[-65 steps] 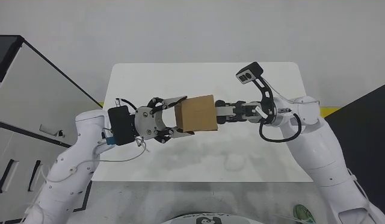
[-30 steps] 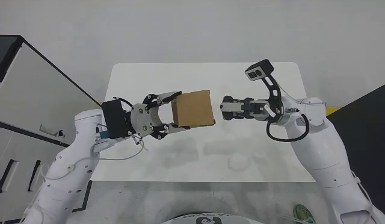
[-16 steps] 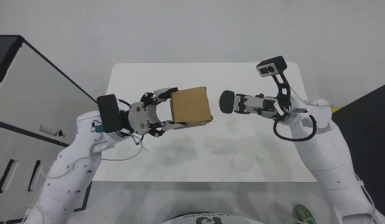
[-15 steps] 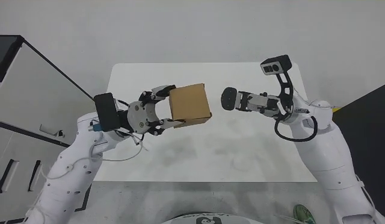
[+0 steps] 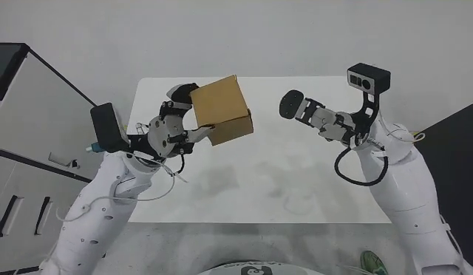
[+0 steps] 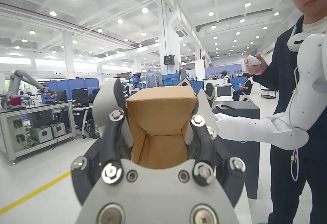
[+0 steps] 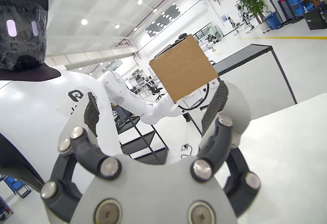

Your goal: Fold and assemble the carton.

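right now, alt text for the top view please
The left gripper holds a tilted brown carton over the left part of the white table. The right gripper hangs open to the carton's right, apart from it.

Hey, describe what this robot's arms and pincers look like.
The left arm and right arm are glossy white rounded shells with thin cables looped outside. The left pincer and right pincer have silver-grey plates with bolt heads, black linkages and pale fingers with black ribbed pads.
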Tool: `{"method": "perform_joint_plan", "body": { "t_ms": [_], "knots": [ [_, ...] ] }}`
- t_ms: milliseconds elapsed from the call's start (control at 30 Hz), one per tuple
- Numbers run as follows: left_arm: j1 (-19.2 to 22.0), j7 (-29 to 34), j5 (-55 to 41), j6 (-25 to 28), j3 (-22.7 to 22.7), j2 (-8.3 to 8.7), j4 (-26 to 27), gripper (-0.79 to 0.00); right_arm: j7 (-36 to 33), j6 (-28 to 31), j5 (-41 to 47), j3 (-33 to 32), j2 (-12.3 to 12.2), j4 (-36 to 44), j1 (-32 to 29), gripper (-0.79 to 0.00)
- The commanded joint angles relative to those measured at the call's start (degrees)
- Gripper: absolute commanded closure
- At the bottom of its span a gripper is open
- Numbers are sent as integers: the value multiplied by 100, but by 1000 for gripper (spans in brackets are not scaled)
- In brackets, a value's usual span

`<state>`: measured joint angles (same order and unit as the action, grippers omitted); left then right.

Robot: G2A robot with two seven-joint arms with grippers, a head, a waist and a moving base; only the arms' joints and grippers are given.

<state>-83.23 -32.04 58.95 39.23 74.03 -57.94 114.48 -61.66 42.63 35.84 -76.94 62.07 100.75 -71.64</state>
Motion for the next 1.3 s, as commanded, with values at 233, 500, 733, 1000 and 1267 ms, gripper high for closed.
{"method": "perform_joint_plan", "body": {
  "t_ms": [233, 500, 733, 1000, 1267],
  "knots": [
    [-274, 11, -974, -248, -165, -67, -24, 0, 891, 891, -512, 107, 55, -8, -105, -785],
    [-348, -64, -1167, -316, -379, -160, 67, 0, 1539, 1537, -1338, 472, 96, -355, -139, -785],
    [-253, -215, -997, -403, -675, -265, 82, 0, 1967, 1537, -1844, 643, 306, -639, -83, -785],
    [-175, -336, -1091, -554, -946, -383, -2, 0, 2927, 1537, -3287, 844, 578, -584, 6, -785],
    [-172, -392, -1049, -620, -970, -458, -41, 0, 4067, 1537, -4530, 1090, 710, -476, 20, -785]
  ]
}}
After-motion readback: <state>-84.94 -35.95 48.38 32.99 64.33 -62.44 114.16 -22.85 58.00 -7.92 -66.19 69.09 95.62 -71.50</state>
